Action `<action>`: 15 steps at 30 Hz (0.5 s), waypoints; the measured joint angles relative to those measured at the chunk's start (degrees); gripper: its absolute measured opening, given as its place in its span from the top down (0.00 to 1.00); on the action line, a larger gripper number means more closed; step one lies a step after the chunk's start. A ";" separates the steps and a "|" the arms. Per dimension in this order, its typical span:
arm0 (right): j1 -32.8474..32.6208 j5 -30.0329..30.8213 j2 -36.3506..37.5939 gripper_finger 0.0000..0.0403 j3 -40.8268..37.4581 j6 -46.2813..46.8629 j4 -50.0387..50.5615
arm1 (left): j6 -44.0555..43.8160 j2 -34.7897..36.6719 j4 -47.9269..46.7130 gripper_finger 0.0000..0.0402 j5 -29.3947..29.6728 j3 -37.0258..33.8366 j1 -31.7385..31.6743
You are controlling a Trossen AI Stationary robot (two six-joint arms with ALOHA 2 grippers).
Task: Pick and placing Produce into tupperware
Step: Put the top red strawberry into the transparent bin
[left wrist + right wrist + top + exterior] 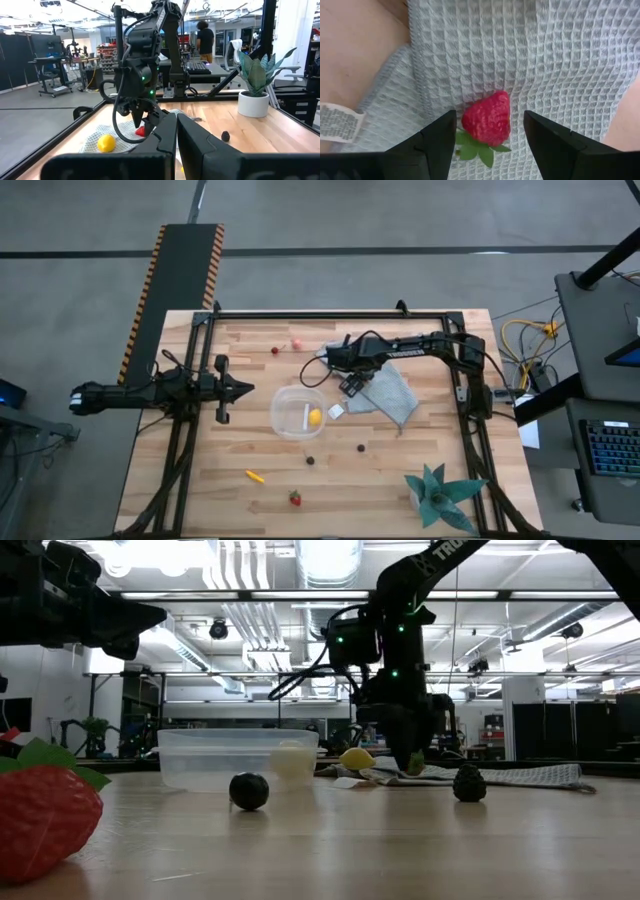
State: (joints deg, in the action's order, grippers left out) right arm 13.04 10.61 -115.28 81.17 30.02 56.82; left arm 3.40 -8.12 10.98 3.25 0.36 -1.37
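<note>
Over grey cloth (560, 60): right gripper (490, 132) part open astride strawberry (487, 120), holding nothing. Lower squarely, close mid-berry, avoid pinching fabric. Left gripper (222, 389) parked, seemingly closed, empty.

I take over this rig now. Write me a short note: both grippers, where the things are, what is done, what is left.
Right gripper: open, low over the grey cloth, fingers either side of a strawberry, not gripping it yet.
Left gripper: parked left of the tupperware; fingers look shut.
Done: one lemon in the tupperware.
Left on the table: two red pieces at the far side, two dark berries, the orange piece, a second strawberry at the near edge.
</note>
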 joint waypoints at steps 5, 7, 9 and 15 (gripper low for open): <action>0.00 0.00 0.02 0.45 -0.71 -0.04 -0.06 | 0.04 -0.05 -0.01 1.00 0.00 0.00 -0.01; 0.00 0.09 0.02 0.45 -0.82 -0.26 -0.11 | 0.03 -0.08 -0.02 1.00 0.00 0.00 -0.01; 0.00 0.32 0.02 0.45 -0.88 -0.41 -0.06 | 0.04 -0.11 0.00 1.00 0.00 0.00 -0.02; 0.01 1.50 0.04 0.46 -0.99 -0.62 -0.14 | 0.04 -0.11 0.00 1.00 0.00 0.00 -0.02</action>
State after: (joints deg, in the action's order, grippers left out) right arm 13.05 12.12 -115.24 80.18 29.40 56.68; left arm 3.44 -8.23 10.98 3.25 0.36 -1.39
